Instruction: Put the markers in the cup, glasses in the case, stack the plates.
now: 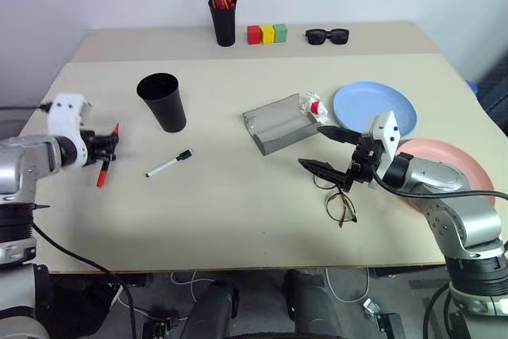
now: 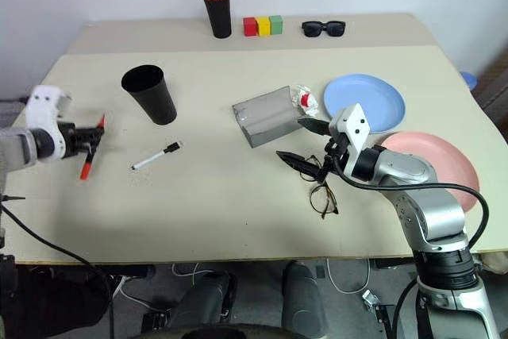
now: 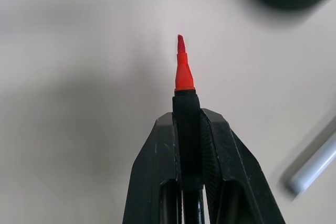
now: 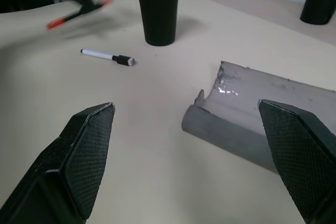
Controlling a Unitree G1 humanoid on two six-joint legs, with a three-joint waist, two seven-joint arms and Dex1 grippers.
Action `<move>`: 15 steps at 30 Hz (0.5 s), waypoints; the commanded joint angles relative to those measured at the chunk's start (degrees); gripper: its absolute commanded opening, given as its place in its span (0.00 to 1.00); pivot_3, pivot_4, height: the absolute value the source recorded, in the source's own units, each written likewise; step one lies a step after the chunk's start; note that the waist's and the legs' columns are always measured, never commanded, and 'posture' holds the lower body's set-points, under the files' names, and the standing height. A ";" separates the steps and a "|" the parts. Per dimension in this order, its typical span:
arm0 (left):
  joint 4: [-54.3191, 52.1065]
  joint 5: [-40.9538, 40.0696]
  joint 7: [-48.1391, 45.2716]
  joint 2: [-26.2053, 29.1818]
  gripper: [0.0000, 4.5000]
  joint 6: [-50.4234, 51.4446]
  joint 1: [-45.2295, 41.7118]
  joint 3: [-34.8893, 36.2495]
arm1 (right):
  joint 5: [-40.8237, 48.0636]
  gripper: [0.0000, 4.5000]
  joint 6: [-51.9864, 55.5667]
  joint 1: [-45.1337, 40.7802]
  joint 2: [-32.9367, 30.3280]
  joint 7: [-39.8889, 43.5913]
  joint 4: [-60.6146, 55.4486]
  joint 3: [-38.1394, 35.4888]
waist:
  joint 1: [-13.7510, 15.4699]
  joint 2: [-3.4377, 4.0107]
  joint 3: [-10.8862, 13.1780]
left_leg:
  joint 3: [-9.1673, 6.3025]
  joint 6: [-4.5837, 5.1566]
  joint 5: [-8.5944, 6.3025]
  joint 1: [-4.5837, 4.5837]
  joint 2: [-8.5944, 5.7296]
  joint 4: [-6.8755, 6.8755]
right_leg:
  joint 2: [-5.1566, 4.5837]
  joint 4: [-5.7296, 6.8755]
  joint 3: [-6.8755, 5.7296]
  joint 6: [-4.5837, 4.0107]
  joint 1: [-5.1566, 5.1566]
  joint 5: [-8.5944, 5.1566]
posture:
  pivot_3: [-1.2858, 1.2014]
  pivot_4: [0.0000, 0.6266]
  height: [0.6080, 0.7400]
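My left gripper (image 1: 107,148) hangs above the table's left side, shut on the dark marker (image 3: 182,69), whose red-orange tip sticks out past the fingers. The white marker with a black cap (image 1: 169,163) lies on the table to its right, in front of the wide black cup (image 1: 163,101). The grey case (image 1: 279,123) lies open at the middle. My right gripper (image 1: 313,147) stands open just right of the case, above the wire-rimmed glasses (image 1: 339,200) on the table. Behind my right arm lies the blue plate (image 1: 375,107), and the pink plate (image 1: 448,166) is partly hidden by it.
At the back edge stand a narrow black holder with orange pens (image 1: 224,17), three coloured blocks (image 1: 267,34) and black sunglasses (image 1: 327,36). A small clear wrapper with a red piece (image 1: 312,105) lies between the case and the blue plate.
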 commanded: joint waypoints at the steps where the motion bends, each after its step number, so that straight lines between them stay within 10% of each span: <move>1: -5.30 -1.35 -1.79 -3.77 0.01 -16.11 0.93 7.04 | 5.54 0.99 -1.07 -0.92 1.05 2.13 -1.79 -3.75 | 0.01 -0.02 0.00 | 0.01 0.00 0.00 0.00 0.02 -0.01 | 0.00 -0.01 0.03 0.00 -0.01 0.00 | 0.52 0.24 1.00; 15: 10.74 0.47 -2.71 -14.24 0.01 -51.34 -18.13 6.53 | 7.24 0.99 -4.28 -5.32 6.82 -2.43 -0.02 -4.14 | 0.33 -0.20 -0.03 | 0.17 -0.04 0.01 0.01 0.12 0.11 | 0.12 -0.11 0.05 0.00 0.04 0.20 | 0.52 0.24 1.00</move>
